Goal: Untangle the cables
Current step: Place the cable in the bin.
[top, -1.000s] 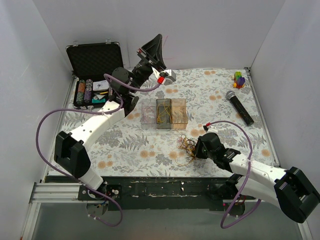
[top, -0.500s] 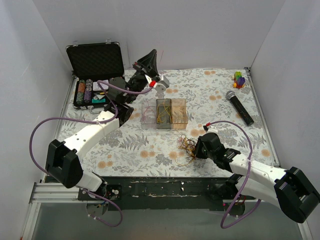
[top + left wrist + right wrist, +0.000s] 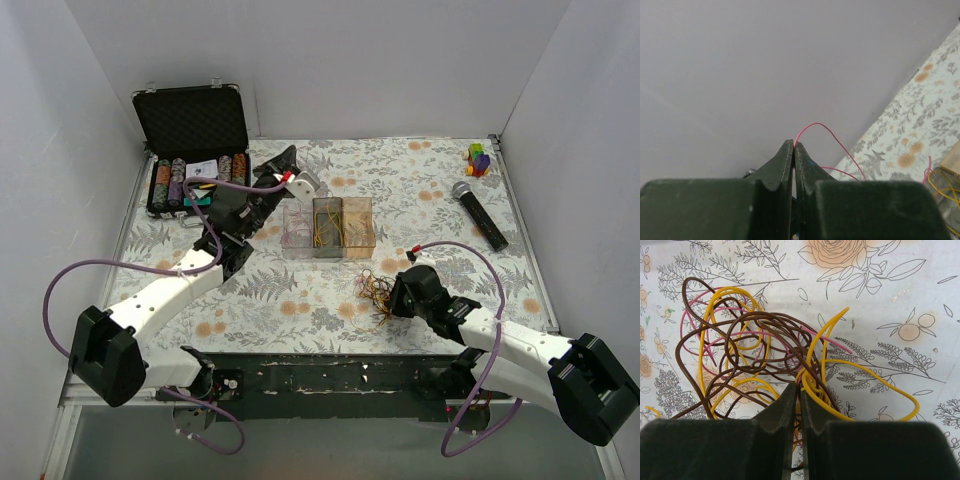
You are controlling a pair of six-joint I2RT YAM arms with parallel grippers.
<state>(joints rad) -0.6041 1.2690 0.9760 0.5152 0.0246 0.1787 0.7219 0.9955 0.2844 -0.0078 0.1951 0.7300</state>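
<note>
The cables (image 3: 375,295) are a tangle of thin yellow, brown and pink wires on the floral cloth, left of my right gripper (image 3: 392,298). In the right wrist view the bundle (image 3: 755,350) lies spread ahead of my right gripper (image 3: 797,386), which is shut on strands at its near edge. My left gripper (image 3: 290,152) is over the back of the table, left of the clear boxes. In the left wrist view my left gripper (image 3: 793,144) is shut on a single pink wire (image 3: 827,132) that loops out from its tips.
Three small clear boxes (image 3: 328,228), two of them with sorted wires, stand mid-table. An open black case (image 3: 190,120) with poker chips is at the back left. A microphone (image 3: 478,213) and a colourful toy (image 3: 479,158) lie at the back right.
My left arm has swung down and to the left, lowering its gripper with the pink wire toward the boxes. The right arm and the bundle have stayed put.
</note>
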